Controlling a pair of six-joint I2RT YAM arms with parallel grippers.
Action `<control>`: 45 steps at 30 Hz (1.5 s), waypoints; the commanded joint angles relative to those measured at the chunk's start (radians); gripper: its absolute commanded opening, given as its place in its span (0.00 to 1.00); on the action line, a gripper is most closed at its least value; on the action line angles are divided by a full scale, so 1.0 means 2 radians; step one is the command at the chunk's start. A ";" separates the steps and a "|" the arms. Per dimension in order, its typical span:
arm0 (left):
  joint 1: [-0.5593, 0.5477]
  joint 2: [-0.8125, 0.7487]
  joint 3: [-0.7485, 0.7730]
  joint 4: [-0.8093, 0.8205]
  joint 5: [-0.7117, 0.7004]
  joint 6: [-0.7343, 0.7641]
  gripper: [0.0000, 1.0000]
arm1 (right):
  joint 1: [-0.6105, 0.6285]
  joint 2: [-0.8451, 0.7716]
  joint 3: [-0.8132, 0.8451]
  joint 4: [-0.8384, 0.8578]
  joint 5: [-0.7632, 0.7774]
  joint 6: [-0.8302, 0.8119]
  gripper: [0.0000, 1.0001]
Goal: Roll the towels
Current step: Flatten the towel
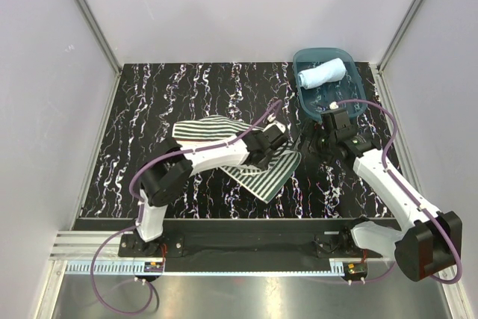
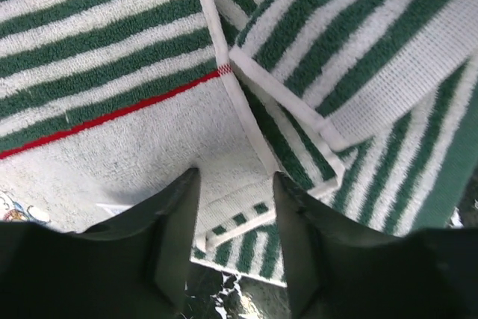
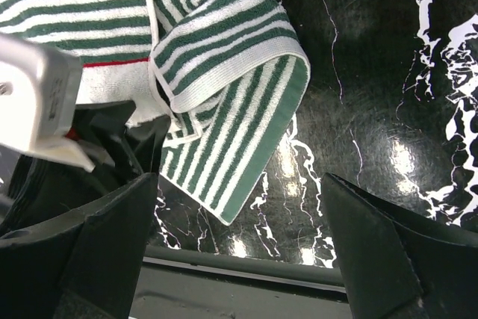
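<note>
The striped towel [image 1: 265, 175] lies partly folded on the black marbled table, one flap doubled over near its right side [image 3: 224, 42]. My left gripper [image 1: 289, 138] is down at the towel's right edge. In the left wrist view its jaws [image 2: 235, 177] stand half apart astride the white hem of the striped towel [image 2: 112, 35], which lies flat between them. My right gripper [image 1: 312, 143] hovers just right of it, wide open [image 3: 239, 184] with a flap of the striped towel below. The light blue towel [image 1: 323, 74] sits rolled inside the tub.
The teal plastic tub [image 1: 320, 51] stands at the back right corner. White walls enclose the table on three sides. The table's front edge and a dark rail [image 3: 246, 270] run well clear of the right gripper. The two grippers are close together.
</note>
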 commanded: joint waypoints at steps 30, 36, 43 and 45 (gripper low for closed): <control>-0.027 0.037 0.024 -0.025 -0.074 -0.020 0.47 | 0.003 -0.016 0.002 -0.011 0.006 -0.017 0.99; -0.027 0.027 0.006 -0.013 -0.065 -0.026 0.01 | 0.003 -0.020 0.007 -0.011 0.006 -0.012 0.97; -0.020 -0.023 0.018 -0.035 -0.052 -0.024 0.00 | 0.003 -0.013 0.008 0.000 -0.016 -0.007 0.93; -0.005 -0.051 0.024 -0.043 -0.042 -0.027 0.00 | 0.004 -0.003 0.006 0.012 -0.036 -0.001 0.92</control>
